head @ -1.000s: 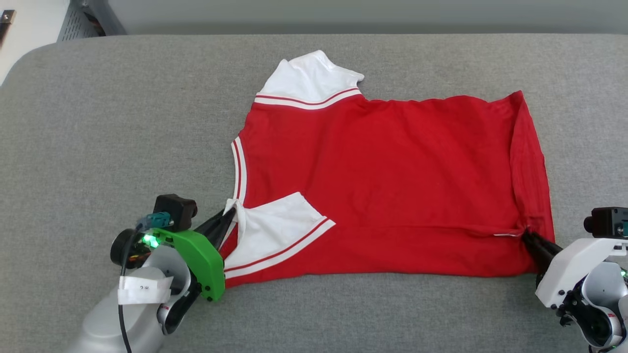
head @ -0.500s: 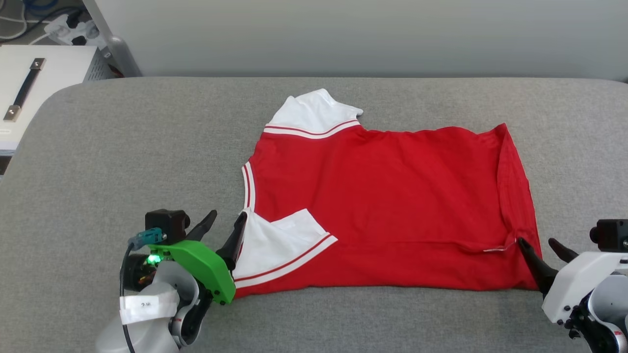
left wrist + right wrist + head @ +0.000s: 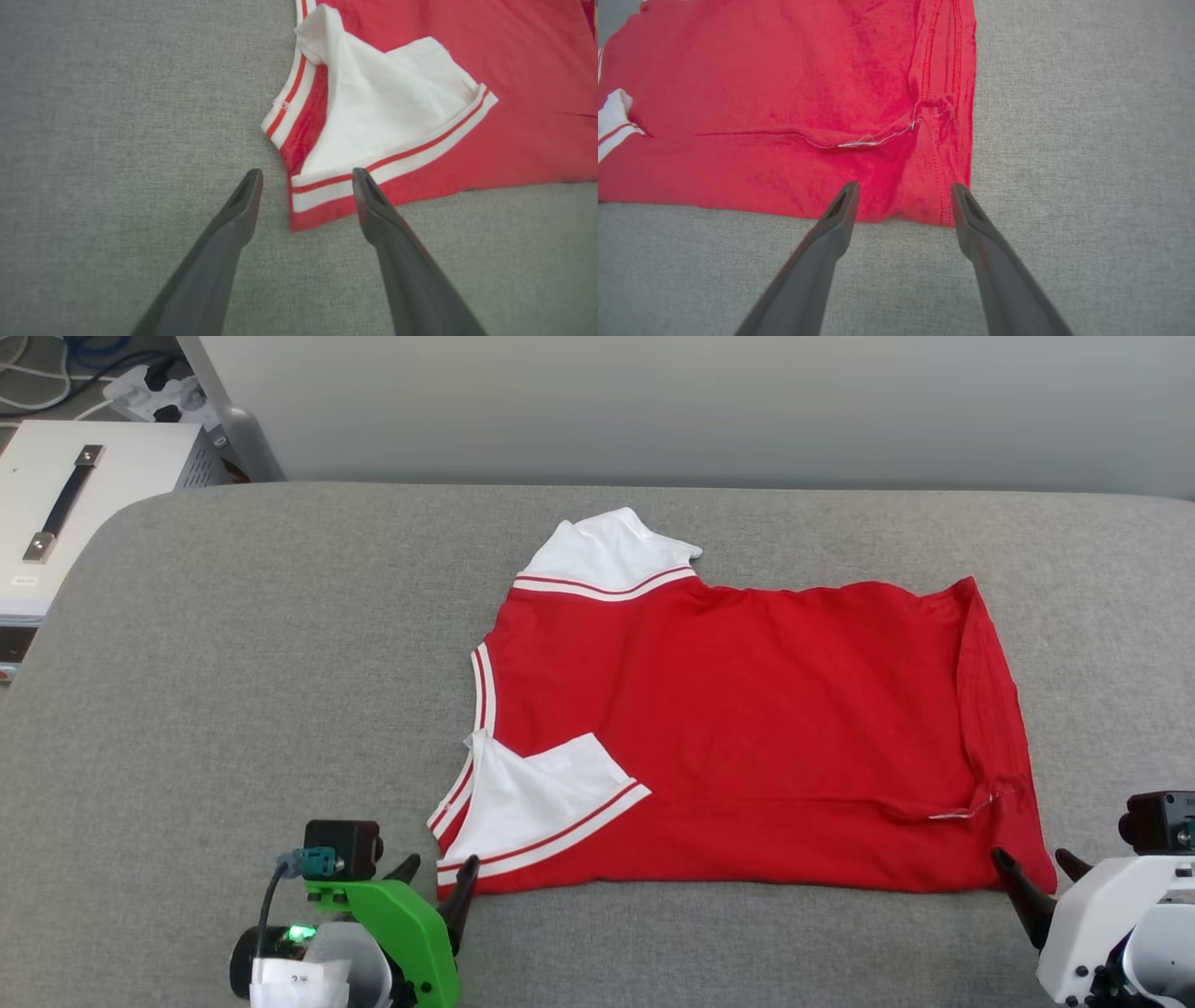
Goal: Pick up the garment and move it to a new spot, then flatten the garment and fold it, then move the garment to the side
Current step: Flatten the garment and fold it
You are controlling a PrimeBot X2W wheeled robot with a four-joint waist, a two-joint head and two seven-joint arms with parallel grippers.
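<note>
- Left hand (image 3: 441, 866): fingers spread wide, holding nothing; my worry is that closing here could catch only the top layer or the striped trim, and the tucked near sleeve (image 3: 537, 793) would then pull out of its fold; in the left wrist view the garment's near left corner lies between the two fingertips, and I cannot tell whether it touches them
- Garment (image 3: 747, 709): lies on the grey surface (image 3: 233, 663) from the middle towards the right, neck to the left, hem to the right, near long edge turned over onto the red body; the far sleeve (image 3: 607, 551) juts out flat at the far edge; the soft cloth would likely rumple or skew if the two ends are lifted unevenly
- Right hand (image 3: 1031, 855): equally wide open and empty; the near hem corner is puckered, with a pale loose thread, so a shallow pinch could slip off or open the fold; in the right wrist view that corner sits between the fingertips, just ahead of them
</note>
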